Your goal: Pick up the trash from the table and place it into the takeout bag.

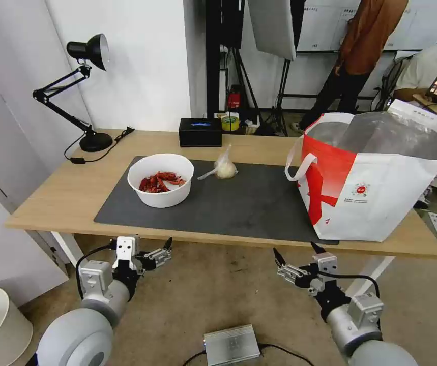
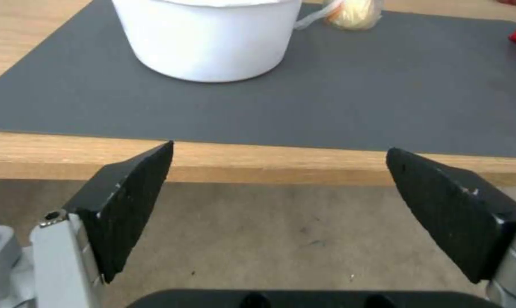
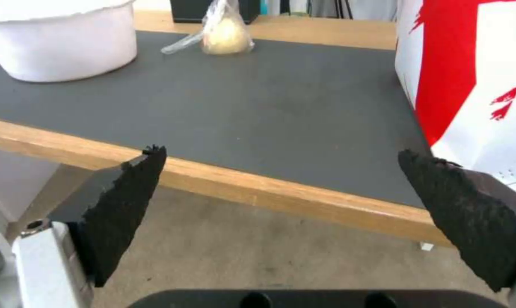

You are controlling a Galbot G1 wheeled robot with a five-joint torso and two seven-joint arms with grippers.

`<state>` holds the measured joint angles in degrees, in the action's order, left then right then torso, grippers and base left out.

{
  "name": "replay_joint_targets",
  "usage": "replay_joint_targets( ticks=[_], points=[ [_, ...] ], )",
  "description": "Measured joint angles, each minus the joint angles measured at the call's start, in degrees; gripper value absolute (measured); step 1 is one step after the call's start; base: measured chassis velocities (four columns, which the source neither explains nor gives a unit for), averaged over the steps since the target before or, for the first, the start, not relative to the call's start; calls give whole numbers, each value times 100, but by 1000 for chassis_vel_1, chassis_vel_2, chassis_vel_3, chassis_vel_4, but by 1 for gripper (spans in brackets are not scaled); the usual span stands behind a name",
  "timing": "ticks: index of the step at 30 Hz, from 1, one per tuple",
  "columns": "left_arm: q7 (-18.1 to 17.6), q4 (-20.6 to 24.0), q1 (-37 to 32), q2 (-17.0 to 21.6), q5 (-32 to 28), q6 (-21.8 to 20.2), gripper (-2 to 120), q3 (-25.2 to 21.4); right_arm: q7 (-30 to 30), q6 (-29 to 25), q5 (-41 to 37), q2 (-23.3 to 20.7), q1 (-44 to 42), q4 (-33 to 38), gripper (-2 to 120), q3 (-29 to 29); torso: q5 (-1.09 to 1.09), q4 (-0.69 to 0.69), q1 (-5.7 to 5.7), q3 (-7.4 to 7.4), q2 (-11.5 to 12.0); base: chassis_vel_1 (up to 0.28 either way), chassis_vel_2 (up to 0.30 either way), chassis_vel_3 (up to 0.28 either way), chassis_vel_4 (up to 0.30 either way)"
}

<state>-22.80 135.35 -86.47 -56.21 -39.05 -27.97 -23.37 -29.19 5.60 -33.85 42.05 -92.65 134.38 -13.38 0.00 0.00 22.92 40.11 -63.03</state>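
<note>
You have both arms parked in front of the bench's (image 1: 60, 198) near edge, over the floor. The left gripper (image 1: 159, 252) hangs with its jaws wide and nothing between them; the right gripper (image 1: 295, 258) is the same, jaws wide and empty.

On the dark grey mat (image 1: 238, 203), the white bowl of red crayfish shells (image 1: 161, 180) stands upright toward your left. Just to its right and a little farther back lies the knotted clear bag (image 1: 224, 168), its twisted tail pointing left toward the bowl, its long axis running roughly along the bench.

The takeout bag (image 1: 381, 193) stands upright at the bench's right end, mouth open upward, partly on the mat's right edge.
</note>
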Motion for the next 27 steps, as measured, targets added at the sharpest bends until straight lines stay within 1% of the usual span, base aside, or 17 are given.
replay_joint_targets(
  ticks=[7, 10, 13, 14, 16, 18, 19, 22, 23, 24, 25, 26, 27],
  points=[
    [-12, -42, 25, -8, 5, 17, 100, -1, -7, 4, -70, -8, 92, -8, 100, 36, 0, 0, 0, 0, 0, 0, 0, 0, 0],
    [-19, -55, 37, -12, 11, 52, 100, 3, 18, 6, -240, -34, 213, 2, 100, 88, 0, 0, 0, 0, 0, 0, 0, 0, 0],
    [-28, -128, 138, 8, 18, 155, 100, 101, 183, 13, -548, -55, 594, 34, 100, 160, 0, 0, 0, 0, 0, 0, 0, 0, 0],
    [-28, -128, 138, 8, 18, 155, 100, 101, 183, 13, -548, -55, 594, 34, 100, 160, 0, 0, 0, 0, 0, 0, 0, 0, 0],
    [-29, -163, 194, 27, 18, 177, 100, 150, 282, 49, -852, -125, 1034, 2, 100, 254, -1, -2, 0, 0, 0, 0, 0, 0, 0],
    [-31, -168, 204, 33, 18, 183, 100, 155, 341, 135, -1173, -245, 1587, -72, 100, 411, 1, 1, 0, 1, 0, 0, 0, 0, 0],
    [-31, -168, 204, 33, 18, 183, 100, 155, 341, 135, -1173, -245, 1587, -72, 100, 411, 1, 1, 0, 1, 0, 0, 0, 0, 0],
    [-42, -211, 328, 77, -25, 185, 100, 258, 511, 308, -1689, -400, 2218, -243, 100, 579, 1, 5, 0, 1, 0, 0, 0, 0, 0],
    [-34, -257, 432, 123, -79, 185, 100, 351, 568, 339, -1786, -419, 2323, -303, 100, 576, -2, 0, 0, 1, 0, 0, 0, 0, 0],
    [-34, -257, 432, 123, -79, 185, 100, 351, 568, 339, -1786, -419, 2323, -303, 100, 576, -2, 0, 0, 1, 0, 0, 0, 0, 0],
    [-29, -282, 475, 151, -104, 185, 100, 385, 624, 358, -1868, -428, 2450, -388, 100, 595, -2, -3, 1, 1, 0, 0, 0, 0, 0],
    [-23, -298, 488, 173, -119, 185, 100, 396, 701, 371, -1936, -434, 2641, -500, 100, 671, 0, -6, 0, 1, 0, 0, 0, 0, 0],
    [-19, -301, 481, 188, -123, 185, 100, 387, 758, 379, -1993, -438, 2932, -654, 100, 815, 1, -5, 0, 0, 0, 0, 0, 0, 0]
  ],
)
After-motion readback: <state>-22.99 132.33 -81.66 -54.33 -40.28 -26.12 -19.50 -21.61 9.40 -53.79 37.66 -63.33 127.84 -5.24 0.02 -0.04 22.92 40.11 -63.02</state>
